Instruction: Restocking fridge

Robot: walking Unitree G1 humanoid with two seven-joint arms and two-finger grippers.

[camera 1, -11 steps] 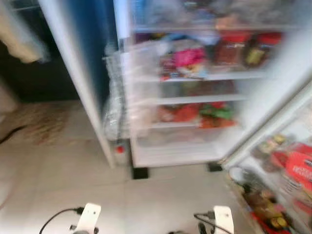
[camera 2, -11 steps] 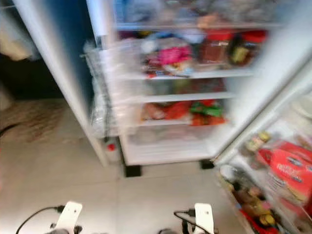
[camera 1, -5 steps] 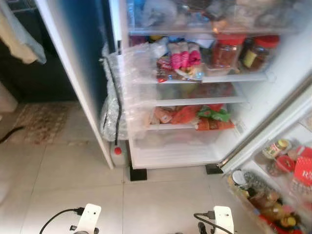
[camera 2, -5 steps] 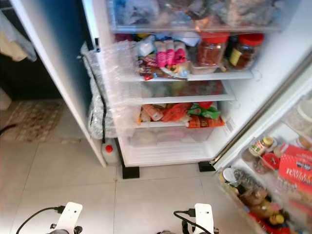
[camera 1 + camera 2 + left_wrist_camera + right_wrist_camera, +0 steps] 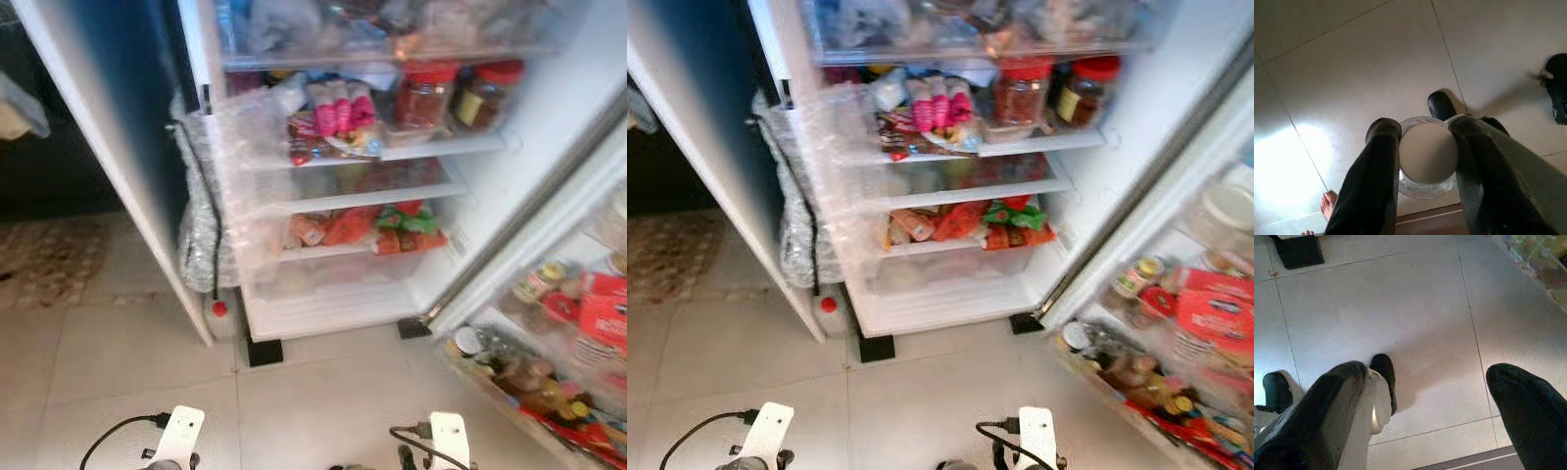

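- Our left gripper (image 5: 1425,149) pinches a clear jar with a pale round lid (image 5: 1428,152); one black finger presses on each side of it.
- Under that jar we see pale floor tiles (image 5: 1352,73), and a person's bare toes (image 5: 1327,205) peek in near one finger.
- Our right gripper (image 5: 1425,396) has its two black fingers (image 5: 1327,401) spread wide apart, with nothing between them, just floor below.
- Both arms hang low, well away from the fridge (image 5: 950,304) in front of us.
- The fridge stands open. On one shelf sit two jars with red lids (image 5: 1019,93), and beside them pink packets (image 5: 936,103).
- A lower shelf holds red, orange and green packs (image 5: 994,220).
- The open door (image 5: 1176,323) is on our right, and its racks are full of bottles and a red box (image 5: 1220,318).
- A small bottle with a red cap (image 5: 828,308) stands on the floor by the fridge's left bottom corner.
- A rug (image 5: 49,259) lies far off to our left.
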